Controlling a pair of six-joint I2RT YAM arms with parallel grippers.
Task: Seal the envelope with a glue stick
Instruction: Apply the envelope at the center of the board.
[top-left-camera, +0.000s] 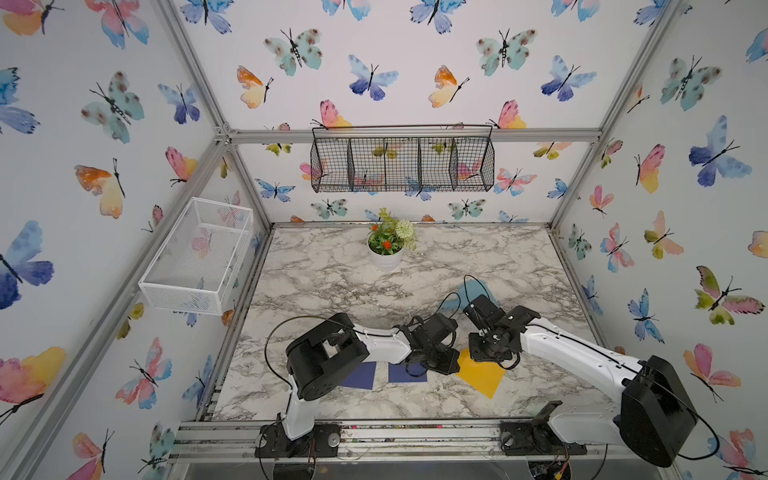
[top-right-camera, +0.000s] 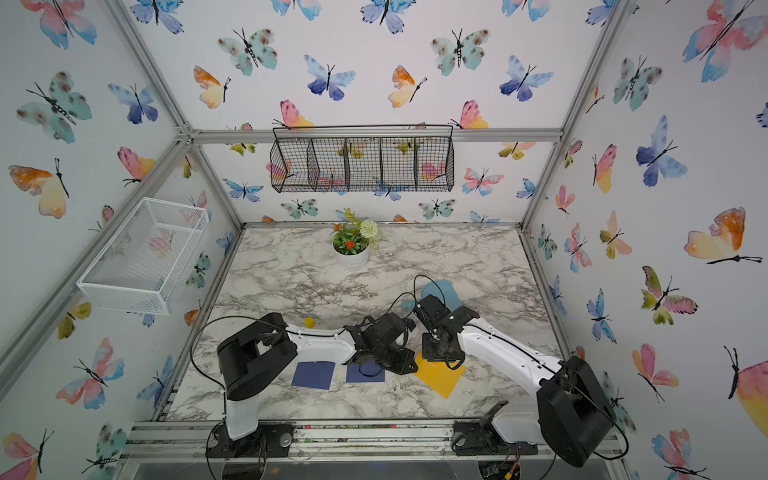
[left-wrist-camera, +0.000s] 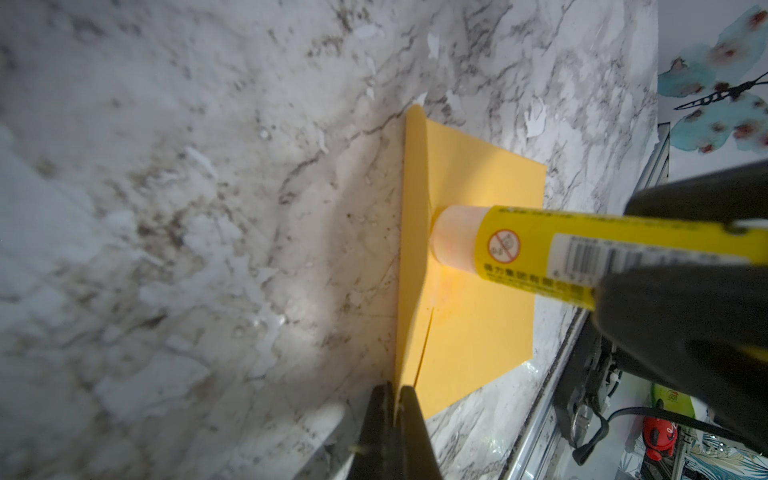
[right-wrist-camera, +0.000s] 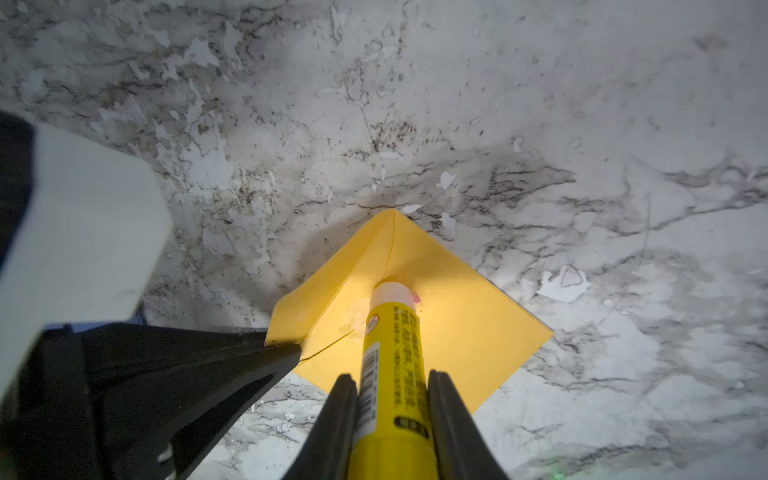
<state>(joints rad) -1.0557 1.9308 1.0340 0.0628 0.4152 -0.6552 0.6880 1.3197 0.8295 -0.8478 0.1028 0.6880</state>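
Observation:
A yellow envelope (top-left-camera: 484, 378) (top-right-camera: 440, 378) lies near the table's front edge, between the two arms. In the left wrist view my left gripper (left-wrist-camera: 397, 390) is shut on the edge of the envelope's flap (left-wrist-camera: 413, 249) and holds it raised off the envelope's body (left-wrist-camera: 478, 332). My right gripper (right-wrist-camera: 390, 376) is shut on the glue stick (right-wrist-camera: 392, 345), a yellow tube with a barcode label. The stick's white tip (right-wrist-camera: 392, 291) (left-wrist-camera: 451, 239) presses on the envelope (right-wrist-camera: 469, 332) just inside the fold, under the lifted flap (right-wrist-camera: 332, 282). In both top views the wrists hide the fingertips.
Two dark blue squares (top-left-camera: 361, 374) (top-left-camera: 409, 372) lie left of the envelope. A small yellow round thing (top-right-camera: 309, 322) sits behind the left arm. A light blue sheet (top-left-camera: 478, 291) lies behind the right wrist. A flower pot (top-left-camera: 386, 253) stands at the back, with wire baskets (top-left-camera: 195, 257) (top-left-camera: 403, 164) on the walls.

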